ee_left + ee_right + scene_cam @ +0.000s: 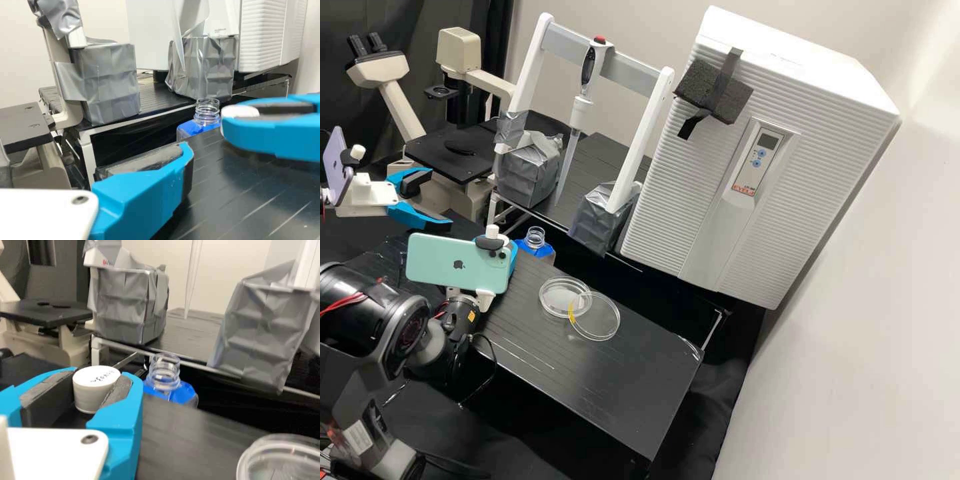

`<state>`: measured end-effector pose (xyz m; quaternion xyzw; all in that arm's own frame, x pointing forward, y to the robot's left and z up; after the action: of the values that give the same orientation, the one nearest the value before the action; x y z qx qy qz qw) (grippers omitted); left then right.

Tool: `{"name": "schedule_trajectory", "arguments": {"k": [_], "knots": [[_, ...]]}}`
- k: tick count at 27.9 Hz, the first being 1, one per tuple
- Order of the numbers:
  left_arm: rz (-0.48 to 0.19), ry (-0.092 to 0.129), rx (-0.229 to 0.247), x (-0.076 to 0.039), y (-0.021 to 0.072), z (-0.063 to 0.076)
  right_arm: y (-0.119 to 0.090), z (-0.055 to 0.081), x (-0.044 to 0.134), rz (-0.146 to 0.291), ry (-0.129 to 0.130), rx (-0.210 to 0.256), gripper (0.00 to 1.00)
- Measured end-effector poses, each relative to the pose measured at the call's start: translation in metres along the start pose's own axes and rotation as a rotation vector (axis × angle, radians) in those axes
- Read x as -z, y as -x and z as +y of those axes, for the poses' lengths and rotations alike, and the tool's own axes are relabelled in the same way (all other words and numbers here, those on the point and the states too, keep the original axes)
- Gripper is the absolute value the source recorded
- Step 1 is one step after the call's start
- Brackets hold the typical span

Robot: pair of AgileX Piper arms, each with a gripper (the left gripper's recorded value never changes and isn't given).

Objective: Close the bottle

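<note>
My right gripper point(92, 386) is closed on the cap point(96, 376). This is a small white round piece, and the black pads press its sides from both directions while its flat top looks upward. My left gripper point(437, 200) holds nothing, its blue fingers are spread wide, and it hangs off to the side, well apart from the bottle. The bottle point(165, 374) stands upright and open at the far edge of the black bench point(607, 373), just in front of the cap. Its lower part is hidden behind that edge. It has a clear neck with screw ridges and a blue wrap below. I judge the cap to be light and stiff, with smooth sides, so it can slip or tilt between my pads if I push it crooked onto the thread. The bottle looks small and not heavy, and I cannot tell if it is glass or plastic. I think it will turn together with the cap, or fall and spill, if nobody holds it. The good place to take it is the blue body below the neck, with my free left fingers. Two clear dishes point(580, 307) lie near it on the bench, one overlapping the other, and they look easy to knock.
</note>
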<state>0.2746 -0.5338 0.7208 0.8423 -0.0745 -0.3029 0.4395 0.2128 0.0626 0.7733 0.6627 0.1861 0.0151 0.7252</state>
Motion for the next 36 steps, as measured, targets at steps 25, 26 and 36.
{"name": "schedule_trajectory", "arguments": {"k": [25,26,36], "knots": [[0.028,0.016,0.005,0.003,0.0,0.0,-0.047,0.022,-0.005,-0.021,0.08,-0.098,0.0],[0.028,0.016,0.005,0.003,0.0,0.0,-0.048,0.021,-0.006,-0.024,0.08,-0.094,0.0],[0.028,0.016,0.005,0.003,0.0,0.0,-0.05,0.014,-0.014,-0.054,0.072,-0.07,0.0]]}}
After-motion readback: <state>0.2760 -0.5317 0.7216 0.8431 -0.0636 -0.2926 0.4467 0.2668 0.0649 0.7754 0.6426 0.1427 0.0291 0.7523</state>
